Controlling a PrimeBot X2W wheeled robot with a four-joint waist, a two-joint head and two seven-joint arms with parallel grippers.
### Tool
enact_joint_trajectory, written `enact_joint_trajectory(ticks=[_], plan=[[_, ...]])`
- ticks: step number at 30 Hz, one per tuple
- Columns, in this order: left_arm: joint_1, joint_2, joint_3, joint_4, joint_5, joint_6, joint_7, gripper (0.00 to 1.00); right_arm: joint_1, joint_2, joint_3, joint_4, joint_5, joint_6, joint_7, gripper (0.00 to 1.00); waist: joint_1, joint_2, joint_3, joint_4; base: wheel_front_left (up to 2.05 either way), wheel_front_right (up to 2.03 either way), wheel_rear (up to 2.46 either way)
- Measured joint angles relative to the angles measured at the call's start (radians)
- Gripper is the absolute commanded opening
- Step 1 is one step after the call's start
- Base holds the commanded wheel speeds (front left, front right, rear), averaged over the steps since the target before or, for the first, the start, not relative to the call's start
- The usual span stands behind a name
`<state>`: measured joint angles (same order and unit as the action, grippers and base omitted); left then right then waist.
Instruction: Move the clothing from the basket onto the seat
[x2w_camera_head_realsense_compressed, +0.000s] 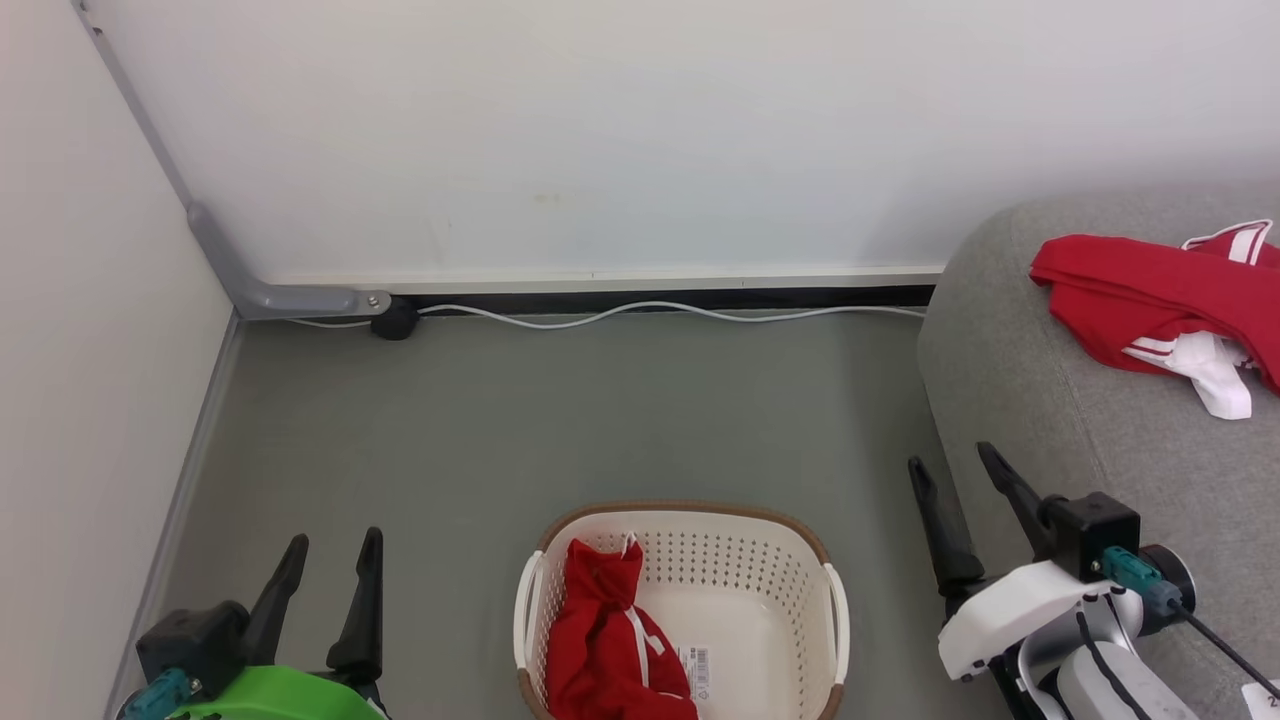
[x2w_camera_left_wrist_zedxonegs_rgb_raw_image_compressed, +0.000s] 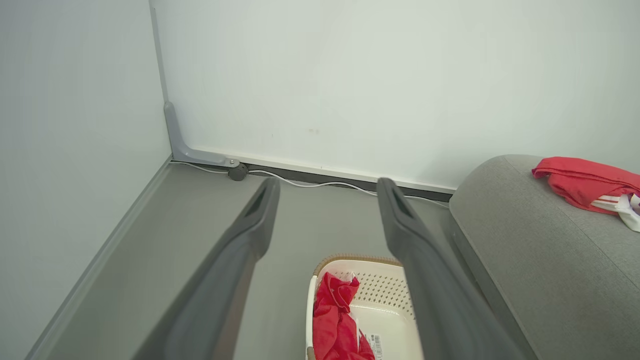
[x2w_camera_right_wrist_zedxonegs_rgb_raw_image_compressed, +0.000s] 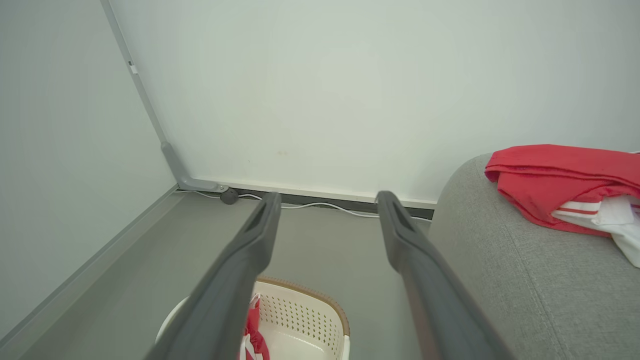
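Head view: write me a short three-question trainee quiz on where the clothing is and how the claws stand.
1. The red garment in the basket lies toward: A the robot's left, B the robot's right, C over the rim?
2. True or false: the sofa holds no clothing.
3. Left claw and right claw: open or shut?
Key: 1 A. 2 False, a second red garment lies on it. 3 Both open, empty.
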<state>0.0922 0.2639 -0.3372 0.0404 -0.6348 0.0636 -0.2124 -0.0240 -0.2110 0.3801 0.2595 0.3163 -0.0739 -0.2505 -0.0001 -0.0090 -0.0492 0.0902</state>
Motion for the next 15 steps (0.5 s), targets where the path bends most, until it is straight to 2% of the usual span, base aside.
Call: enact_joint_trajectory(ticks=[11,15], plan=[[0.031,0.003,0.015,-0.012,-0.003,0.003,-0.009,1.00,0.021,0.015,0.007,-0.069,-0.023,-0.009,0.000,1.00,0.0000,0.0000,0.011,-0.016,0.00,0.00,0.00],[0.031,0.004,0.008,-0.029,-0.003,0.003,-0.008,1.00,0.022,0.016,-0.007,-0.118,-0.035,-0.022,0.000,1.00,0.0000,0.0000,0.037,-0.027,0.00,0.00,0.00]])
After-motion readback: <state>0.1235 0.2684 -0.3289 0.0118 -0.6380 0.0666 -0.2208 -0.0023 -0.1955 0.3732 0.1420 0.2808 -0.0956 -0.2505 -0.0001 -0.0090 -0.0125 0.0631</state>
